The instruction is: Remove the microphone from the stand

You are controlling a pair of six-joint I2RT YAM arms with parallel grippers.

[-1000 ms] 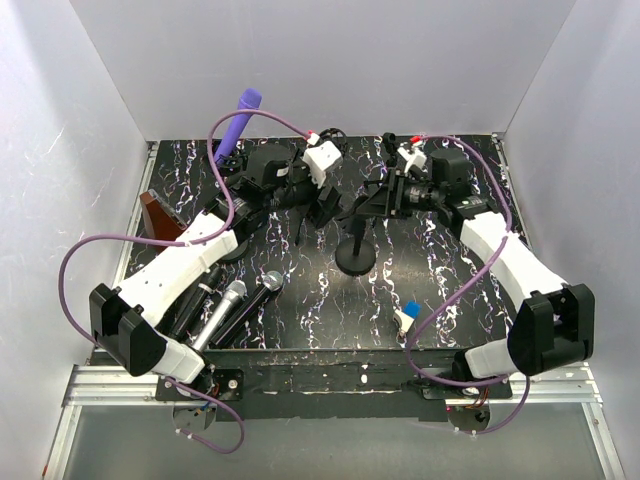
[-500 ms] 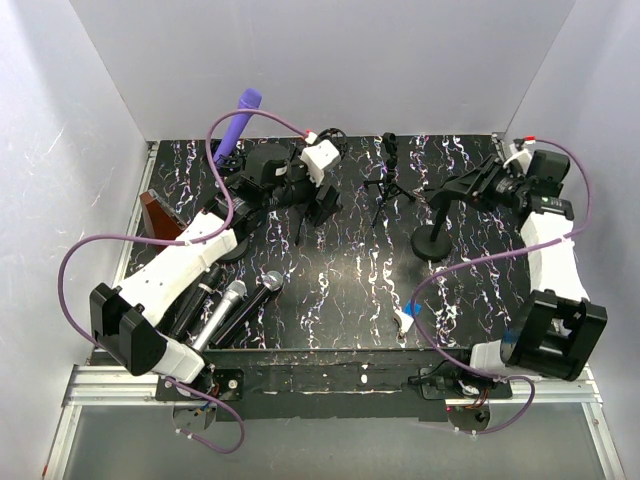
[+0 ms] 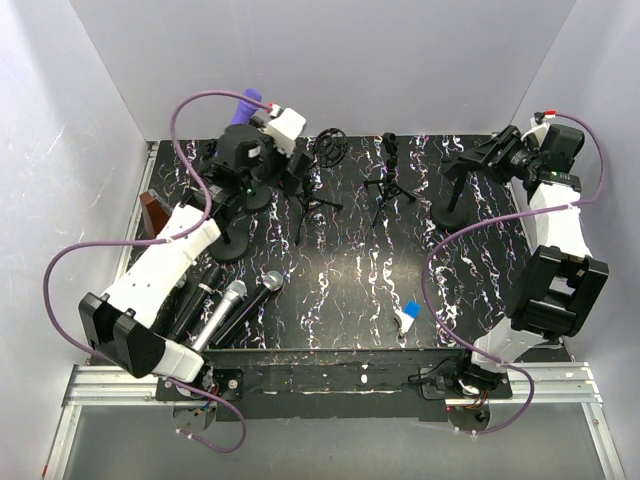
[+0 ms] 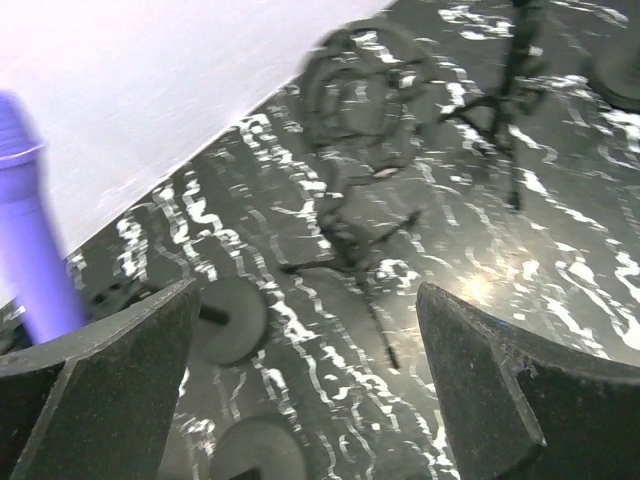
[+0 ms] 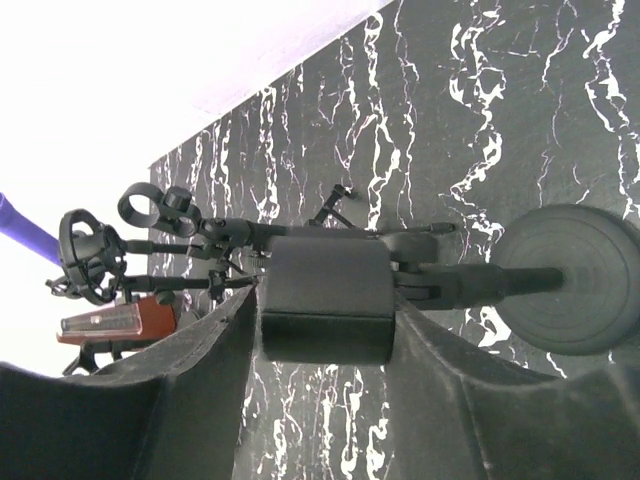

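Observation:
My right gripper (image 3: 487, 160) (image 5: 325, 310) is at the back right, opening around the black clip (image 5: 325, 300) at the top of a stand. The stand's round base (image 3: 450, 213) (image 5: 570, 280) is at the right of the table, and I see no microphone in the clip. At the back left, my left gripper (image 3: 297, 178) (image 4: 305, 330) is open with nothing between its fingers. A purple microphone (image 3: 248, 100) (image 4: 25, 230) stands upright just left of it. More microphones lie at the front left, one silver and two black (image 3: 270, 282).
A tripod with a ring shock mount (image 3: 330, 150) (image 4: 365, 100) and a small tripod stand (image 3: 390, 180) are at the back middle. Round stand bases (image 4: 230, 320) sit under the left gripper. A brown box (image 3: 155, 215) lies at the left edge and a blue-white piece (image 3: 408, 315) at the front.
The right arm has carried the stand from the table's middle to the back right. The left gripper has drawn away to the back left and opened wider.

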